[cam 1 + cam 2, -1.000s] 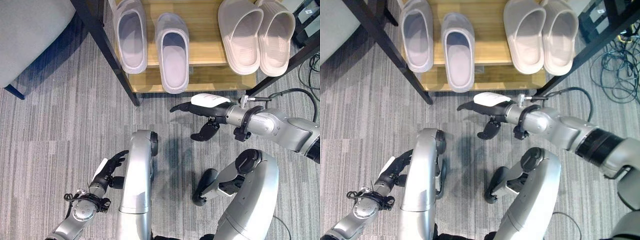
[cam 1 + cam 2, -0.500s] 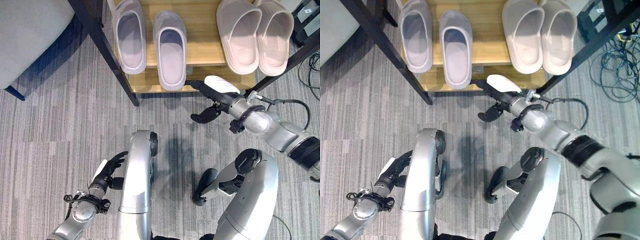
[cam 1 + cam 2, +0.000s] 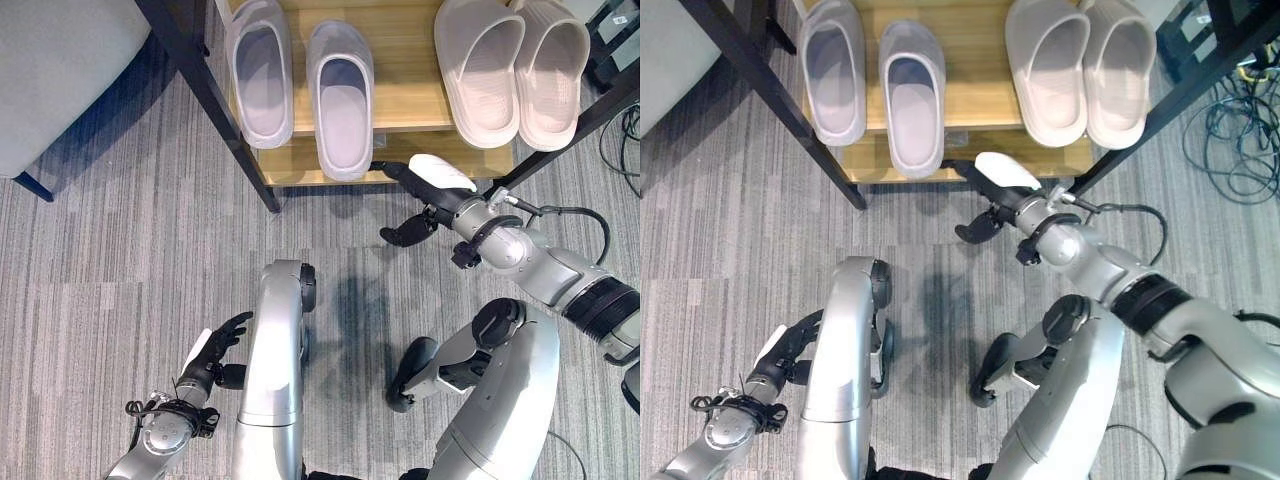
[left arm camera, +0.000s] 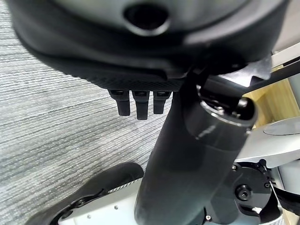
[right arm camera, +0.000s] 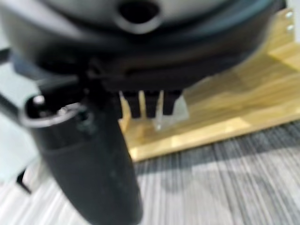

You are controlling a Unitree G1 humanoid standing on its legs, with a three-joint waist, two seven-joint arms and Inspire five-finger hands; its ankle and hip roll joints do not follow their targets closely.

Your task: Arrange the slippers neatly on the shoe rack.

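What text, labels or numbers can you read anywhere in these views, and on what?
None readable.
The grey slippers, the beige slippers and the wooden shoe rack carry no visible print.
The right hand, open by the rack's lower shelf, and the left hand show no markings.

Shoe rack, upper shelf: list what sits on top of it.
On the shoe rack sit two grey slippers at left and two beige slippers at right. Their toe ends run out of view.
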